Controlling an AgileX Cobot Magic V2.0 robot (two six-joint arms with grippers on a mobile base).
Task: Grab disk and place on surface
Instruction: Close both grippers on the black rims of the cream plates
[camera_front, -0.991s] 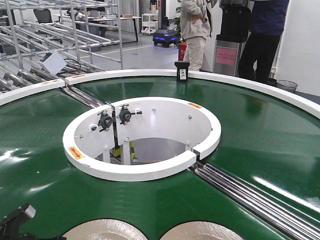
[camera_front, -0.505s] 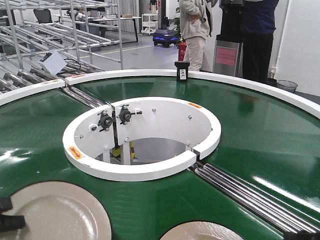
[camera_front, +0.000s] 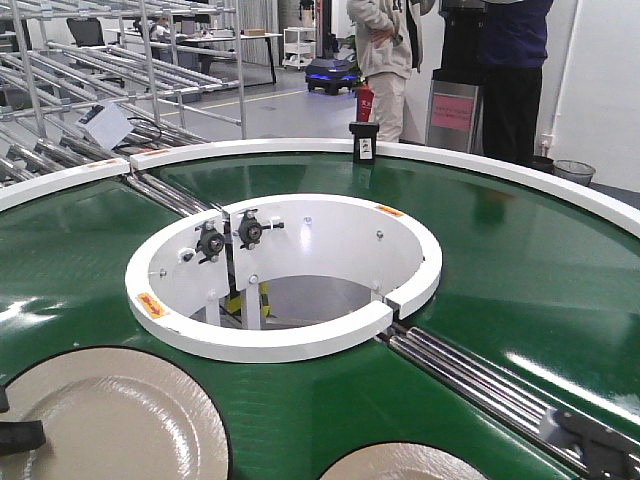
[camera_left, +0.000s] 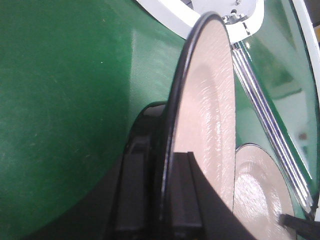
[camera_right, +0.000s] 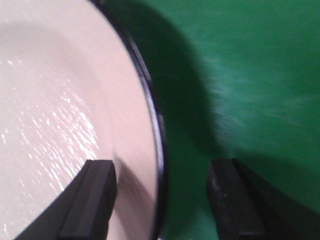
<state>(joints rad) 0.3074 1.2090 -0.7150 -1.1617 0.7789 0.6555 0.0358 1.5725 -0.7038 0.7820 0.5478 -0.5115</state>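
A cream disk with a dark rim (camera_front: 110, 420) is held above the green belt at the lower left, tilted. My left gripper (camera_left: 167, 200) is shut on its rim, one finger on each face; part of it shows in the front view (camera_front: 18, 436). A second cream disk (camera_front: 400, 465) lies flat on the belt at the bottom centre and also shows in the left wrist view (camera_left: 260, 200). My right gripper (camera_right: 162, 200) is open and straddles the rim of that disk (camera_right: 60, 100), one finger over the disk and one over the belt. The dark tabletop surface is out of view.
The green ring-shaped conveyor belt (camera_front: 500, 260) has a white inner rim (camera_front: 290, 340) around a central opening. Metal rollers (camera_front: 480, 385) cross the belt at the right. The right arm (camera_front: 590, 445) shows at the bottom right. People stand beyond the far rim.
The left disk has risen from the bottom edge and swung left, held by the left gripper. The right arm has come into the front view at the bottom right.
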